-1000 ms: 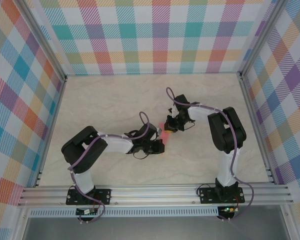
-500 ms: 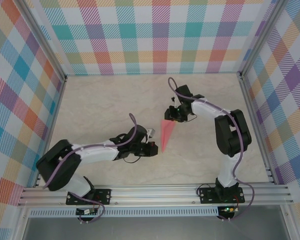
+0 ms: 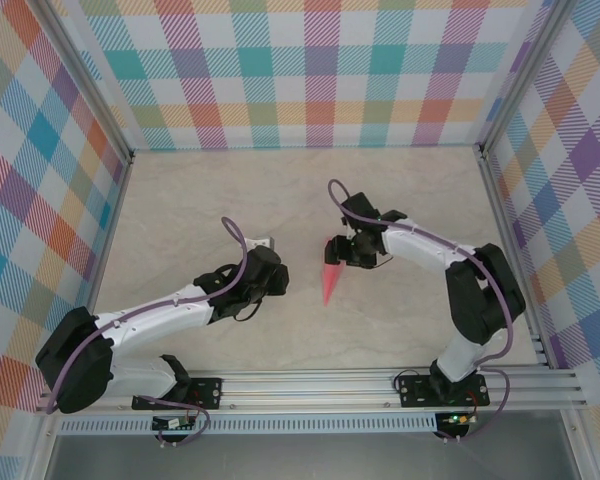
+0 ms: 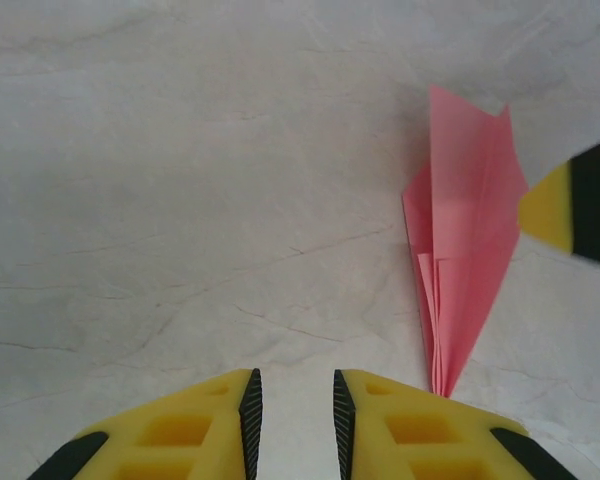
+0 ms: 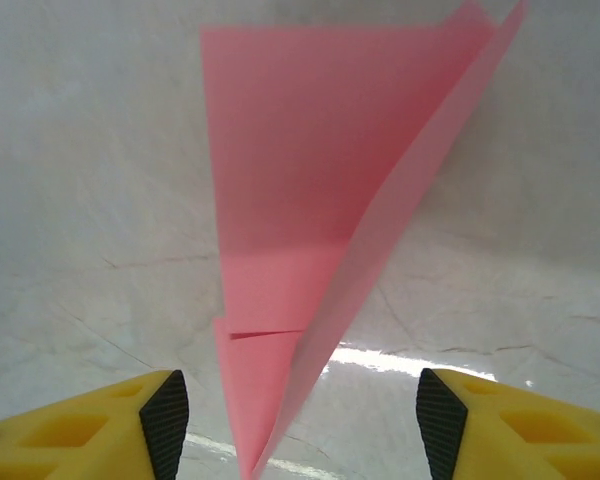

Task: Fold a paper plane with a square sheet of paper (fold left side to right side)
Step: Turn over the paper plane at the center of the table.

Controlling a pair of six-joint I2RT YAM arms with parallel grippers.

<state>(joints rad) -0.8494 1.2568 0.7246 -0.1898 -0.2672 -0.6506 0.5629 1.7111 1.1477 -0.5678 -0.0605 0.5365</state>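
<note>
The square sheet of paper is folded into a narrow salmon-pink paper plane (image 3: 328, 274) lying flat on the table, its point toward the arms' bases. My right gripper (image 3: 338, 250) is at its wide end, and in the right wrist view its jaws (image 5: 300, 405) stand wide open on either side of the plane (image 5: 280, 220) without touching it. My left gripper (image 3: 278, 283) is a short way left of the plane's point. Its fingers (image 4: 297, 400) are slightly open with bare table between them, and the plane (image 4: 470, 260) lies ahead to the right, beside a right fingertip (image 4: 565, 205).
The pale marble-look tabletop (image 3: 200, 220) stretches on all sides of the plane. Plaid walls on metal frame posts (image 3: 500, 200) close off the left, back and right. A metal rail (image 3: 310, 385) runs along the near edge.
Both grippers were shut together on the paper and have let go. The left arm has drawn back to the left and opened a little; the right gripper has opened wide at the plane's wide end.
</note>
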